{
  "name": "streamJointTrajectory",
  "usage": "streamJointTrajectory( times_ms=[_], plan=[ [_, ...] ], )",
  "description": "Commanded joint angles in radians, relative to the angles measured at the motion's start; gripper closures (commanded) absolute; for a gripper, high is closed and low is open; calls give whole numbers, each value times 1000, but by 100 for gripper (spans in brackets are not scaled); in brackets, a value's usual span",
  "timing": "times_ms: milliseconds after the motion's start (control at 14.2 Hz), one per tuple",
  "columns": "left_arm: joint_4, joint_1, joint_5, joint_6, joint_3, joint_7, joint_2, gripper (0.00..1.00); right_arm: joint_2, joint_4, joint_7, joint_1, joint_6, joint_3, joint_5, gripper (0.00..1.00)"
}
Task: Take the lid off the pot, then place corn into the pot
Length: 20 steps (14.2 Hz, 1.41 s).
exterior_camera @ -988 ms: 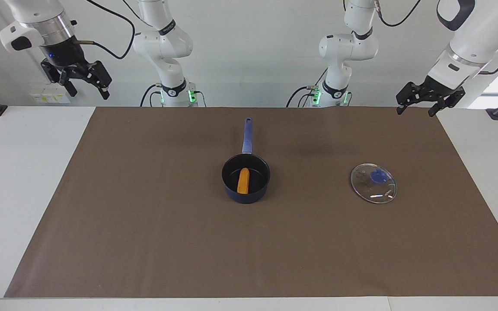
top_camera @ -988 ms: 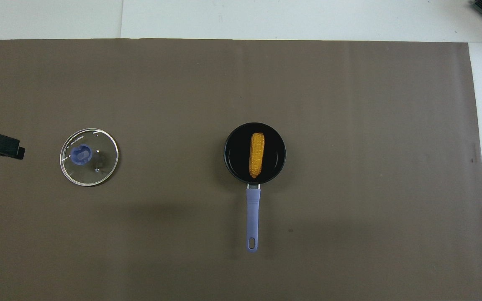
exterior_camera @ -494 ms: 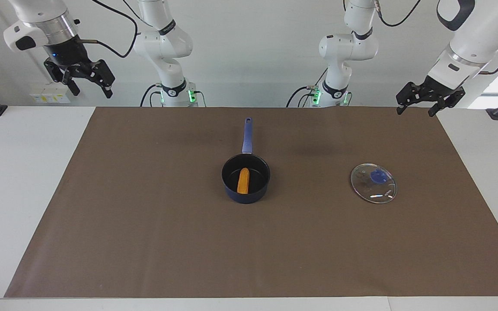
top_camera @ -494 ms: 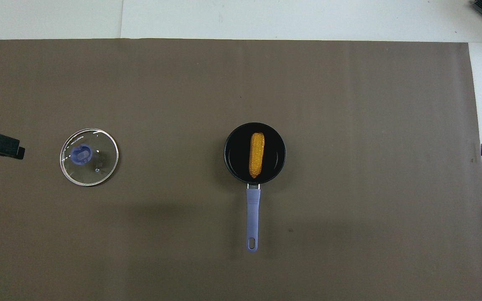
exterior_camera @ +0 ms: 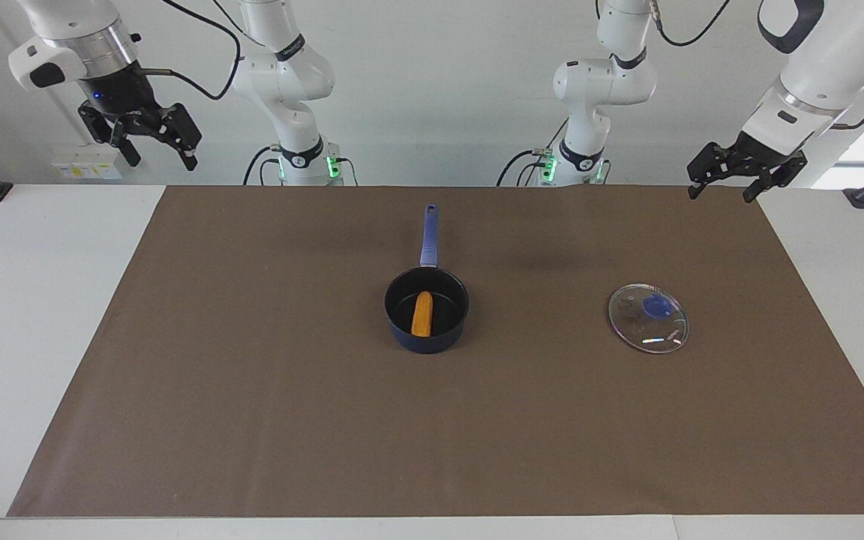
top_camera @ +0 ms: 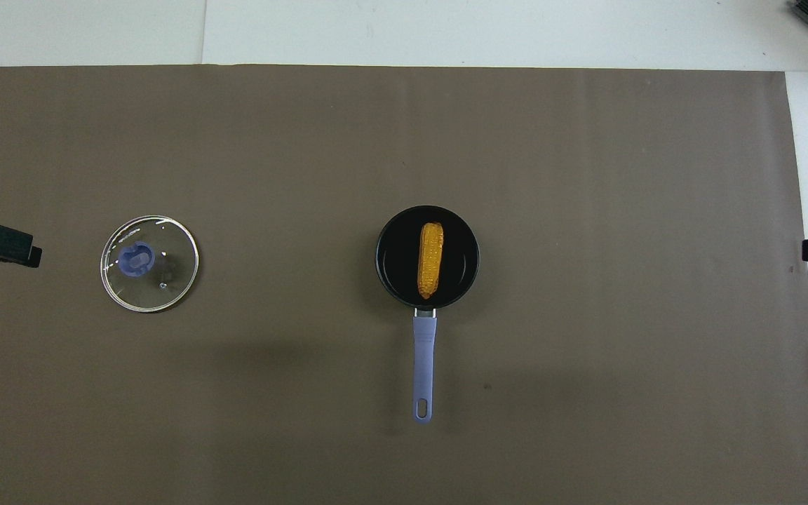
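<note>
A brown mat (exterior_camera: 252,375) covers most of a white table (exterior_camera: 42,300). Near the mat's middle stands the pot (exterior_camera: 402,330), dark blue, its long handle pointing toward the robots. The corn (exterior_camera: 422,314) lies inside the pot on its black floor, lengthwise in line with the handle; in the overhead view its whole length shows (top_camera: 431,259), while in the facing view the pot's wall hides the underside of the cob.

The lid (exterior_camera: 648,318) lies flat on the mat, well apart from the pot, toward the left arm's end of the table, blue knob up. Its glass is clear, so the mat shows through and the rim is the plainest part.

The left gripper (exterior_camera: 723,187) hangs in the air over the mat, about midway between front and back, at the left arm's end, fingers spread wide and holding nothing. The right gripper (exterior_camera: 156,153) hangs high over the white table toward the right arm's end, also wide and empty. In the overhead view each gripper is cut off by the picture's edge, with only a dark tip showing.
</note>
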Motion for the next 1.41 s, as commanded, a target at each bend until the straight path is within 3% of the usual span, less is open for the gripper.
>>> streamJointTrajectory(
  times_ms=[0, 1341],
  plan=[
    [-9, 13, 1, 3, -8, 5, -14, 0, 1, -6, -18, 74, 17, -50, -6, 0],
    [-9, 13, 1, 1, -8, 5, -14, 0, 2, -11, -52, 72, 20, -55, -29, 0]
  ],
)
